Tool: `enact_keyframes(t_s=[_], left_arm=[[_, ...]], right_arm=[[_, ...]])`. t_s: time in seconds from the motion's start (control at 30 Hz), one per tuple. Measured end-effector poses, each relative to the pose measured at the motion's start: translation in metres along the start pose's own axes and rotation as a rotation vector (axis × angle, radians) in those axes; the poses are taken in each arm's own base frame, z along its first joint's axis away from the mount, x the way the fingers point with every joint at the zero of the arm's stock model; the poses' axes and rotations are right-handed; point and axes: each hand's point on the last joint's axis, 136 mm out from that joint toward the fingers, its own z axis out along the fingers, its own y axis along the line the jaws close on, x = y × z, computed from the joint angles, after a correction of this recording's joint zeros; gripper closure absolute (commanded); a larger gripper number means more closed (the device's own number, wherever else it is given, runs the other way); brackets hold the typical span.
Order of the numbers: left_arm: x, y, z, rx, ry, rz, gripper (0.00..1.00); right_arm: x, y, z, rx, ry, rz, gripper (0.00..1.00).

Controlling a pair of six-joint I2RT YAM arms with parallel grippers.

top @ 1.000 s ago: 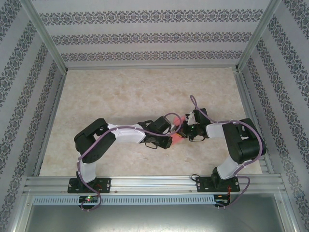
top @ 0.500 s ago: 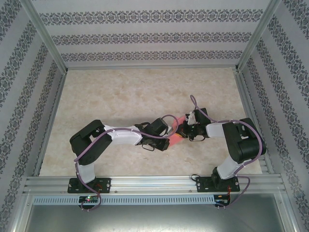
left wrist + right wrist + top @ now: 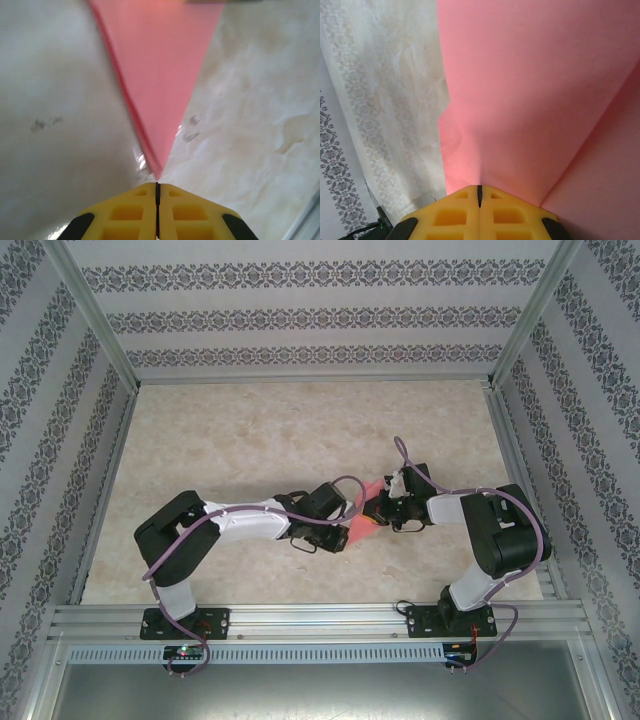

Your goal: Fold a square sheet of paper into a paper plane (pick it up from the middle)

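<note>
The pink paper plane (image 3: pixel 160 75) narrows to a sharp point that runs into the seam of my left gripper (image 3: pixel 157 185), whose yellow jaws are pressed together on that tip. Its other end spreads wide in the right wrist view, where a crease in the paper plane (image 3: pixel 530 90) rises from my right gripper (image 3: pixel 479 189), shut on it. From above, the paper plane (image 3: pixel 360 528) spans the short gap between the left gripper (image 3: pixel 348 537) and the right gripper (image 3: pixel 382 508), and both wrists cover most of it.
The marbled beige table (image 3: pixel 250 430) stretches away behind and to the left of the arms. Patterned walls and an aluminium frame (image 3: pixel 300 618) enclose it. The right arm's cable (image 3: pixel 400 455) loops above its wrist.
The left arm's elbow has swung left and lower, drawing its gripper slightly toward the near edge. The pink paper shows longer between the two grippers. The right arm has stayed put.
</note>
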Motion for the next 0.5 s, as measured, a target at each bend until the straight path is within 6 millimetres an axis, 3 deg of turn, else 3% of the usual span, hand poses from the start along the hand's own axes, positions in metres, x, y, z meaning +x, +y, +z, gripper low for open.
enact_keyframes(t_s=[0.23, 0.5], left_arm=[[-0.038, -0.025, -0.005, 0.054, -0.064, 0.024, 0.89], [-0.034, -0.006, 0.027, 0.004, -0.012, 0.006, 0.9]], right_arm=[[0.0, 0.0, 0.0, -0.001, 0.0, 0.0, 1.0], [0.001, 0.0, -0.001, 0.001, 0.0, 0.002, 1.0]])
